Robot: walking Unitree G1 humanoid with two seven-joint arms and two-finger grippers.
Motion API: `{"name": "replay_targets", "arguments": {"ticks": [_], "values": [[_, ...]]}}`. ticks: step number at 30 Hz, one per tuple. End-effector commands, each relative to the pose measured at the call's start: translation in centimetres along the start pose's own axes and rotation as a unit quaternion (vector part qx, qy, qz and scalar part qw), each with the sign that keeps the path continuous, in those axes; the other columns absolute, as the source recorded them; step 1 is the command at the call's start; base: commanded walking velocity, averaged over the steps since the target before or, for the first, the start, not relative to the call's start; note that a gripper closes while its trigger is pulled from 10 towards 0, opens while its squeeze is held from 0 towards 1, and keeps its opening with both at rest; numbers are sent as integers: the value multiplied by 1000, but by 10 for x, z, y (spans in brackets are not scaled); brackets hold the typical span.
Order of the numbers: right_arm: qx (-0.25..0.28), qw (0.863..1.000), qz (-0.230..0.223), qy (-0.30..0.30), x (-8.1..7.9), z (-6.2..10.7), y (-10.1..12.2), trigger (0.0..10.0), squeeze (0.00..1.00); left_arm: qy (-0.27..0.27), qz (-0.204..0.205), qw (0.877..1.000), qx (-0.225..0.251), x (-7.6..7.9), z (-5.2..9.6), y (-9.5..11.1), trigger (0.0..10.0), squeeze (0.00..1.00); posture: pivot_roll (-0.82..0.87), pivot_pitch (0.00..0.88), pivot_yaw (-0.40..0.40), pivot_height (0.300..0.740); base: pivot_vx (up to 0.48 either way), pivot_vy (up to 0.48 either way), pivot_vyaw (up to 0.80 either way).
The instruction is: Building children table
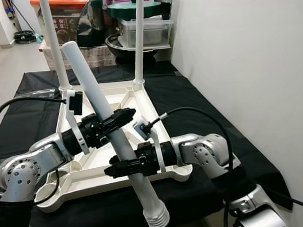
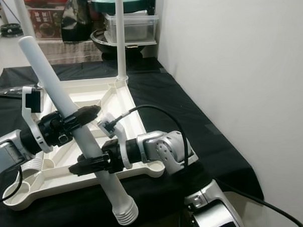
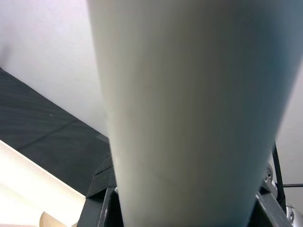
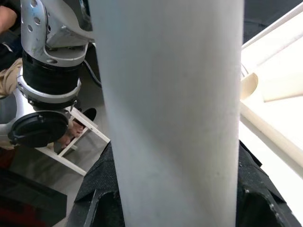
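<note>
Both grippers, left gripper (image 1: 122, 118) and right gripper (image 1: 115, 168), clamp white leg (image 1: 112, 126); right wrist view reveals stool (image 4: 80, 137).

1. The left arm reaches in from the left, its left gripper (image 1: 122, 118) clamped around a white table leg (image 1: 98, 98).
2. The right gripper (image 1: 113, 166) grips the same leg lower down, forearm bent inward.

Two silver metal arms, rounded joint housings dotted with small screw holes. Black cylindrical wrist sections with white brackets. Left gripper (image 1: 122, 116) and right gripper (image 1: 115, 170): long black fingers. Black cables loop from each wrist; a small grey connector sits near the right one.
</note>
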State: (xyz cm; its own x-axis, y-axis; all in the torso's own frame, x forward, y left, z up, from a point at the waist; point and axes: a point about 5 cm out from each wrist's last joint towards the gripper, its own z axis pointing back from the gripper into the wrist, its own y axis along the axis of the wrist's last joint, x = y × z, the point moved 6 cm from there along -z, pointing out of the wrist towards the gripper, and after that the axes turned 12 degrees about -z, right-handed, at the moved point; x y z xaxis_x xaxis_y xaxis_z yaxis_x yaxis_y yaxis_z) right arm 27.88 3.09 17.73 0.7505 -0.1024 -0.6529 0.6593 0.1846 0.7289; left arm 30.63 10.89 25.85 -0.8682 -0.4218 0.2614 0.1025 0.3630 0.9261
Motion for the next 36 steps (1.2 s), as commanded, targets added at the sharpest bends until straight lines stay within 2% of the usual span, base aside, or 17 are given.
{"name": "replay_targets", "arguments": {"ticks": [1,6,11,12,16,19,21,24,25,26,27,29,30,31,33,34,36], "values": [[-13,1000,-6,27,-11,-14,-7,0,0,-18,-6,1000,13,8,-7,4,10000,0,26,0,-65,740,0,0,0],[-7,1000,-5,25,-12,-15,-7,0,0,-18,-5,1000,13,8,-7,3,10000,0,24,0,-65,740,0,0,0],[3,1000,-1,19,-11,-12,-5,0,0,-26,-29,999,8,12,-6,0,10000,0,24,0,-64,740,0,0,0],[5,1000,0,18,-11,-12,-4,0,0,-27,-36,999,10,13,-6,1,10000,1000,24,0,-64,740,0,0,0],[7,1000,4,14,-10,-10,-3,0,0,-41,-39,998,22,19,-5,4,10000,1000,24,0,-64,740,0,0,0],[27,999,16,-11,-2,-1,9,0,0,-55,-46,997,29,28,1,12,10000,1000,27,0,-66,740,0,0,0],[57,997,31,-37,7,14,29,0,0,-60,-48,996,38,32,9,21,10000,1000,26,0,-65,740,0,0,0],[88,994,39,-49,10,30,50,0,0,-53,-56,996,45,33,16,29,10000,1000,28,0,-68,740,0,0,0],[88,994,39,-49,10,30,50,0,0,-53,-56,996,45,33,16,29,10000,1000,28,0,-68,740,0,0,0],[104,992,48,-61,13,42,61,0,0,-39,-61,996,53,32,21,33,10000,1000,30,0,-71,740,0,0,0],[118,989,56,-75,16,54,69,0,0,-23,-65,996,63,31,28,37,10000,776,31,0,-73,740,0,0,0],[127,986,61,-84,18,62,74,0,0,-12,-67,995,70,30,32,40,10000,776,32,0,-75,740,0,0,0],[143,982,69,-104,23,73,82,0,0,9,-73,994,77,26,38,43,10000,0,35,0,-78,740,0,0,0],[143,982,69,-104,23,73,82,0,0,9,-73,994,77,26,38,43,10000,0,35,0,-78,740,0,0,0],[175,972,78,-138,31,93,96,0,0,44,-85,991,89,22,48,44,10000,0,39,0,-83,740,0,0,0],[200,961,86,-169,38,105,105,0,0,67,-92,989,92,19,53,43,10000,0,42,0,-86,740,0,0,0],[200,961,86,-169,38,105,105,0,0,67,-92,989,92,19,53,43,10000,0,42,0,-86,740,0,0,0]]}}
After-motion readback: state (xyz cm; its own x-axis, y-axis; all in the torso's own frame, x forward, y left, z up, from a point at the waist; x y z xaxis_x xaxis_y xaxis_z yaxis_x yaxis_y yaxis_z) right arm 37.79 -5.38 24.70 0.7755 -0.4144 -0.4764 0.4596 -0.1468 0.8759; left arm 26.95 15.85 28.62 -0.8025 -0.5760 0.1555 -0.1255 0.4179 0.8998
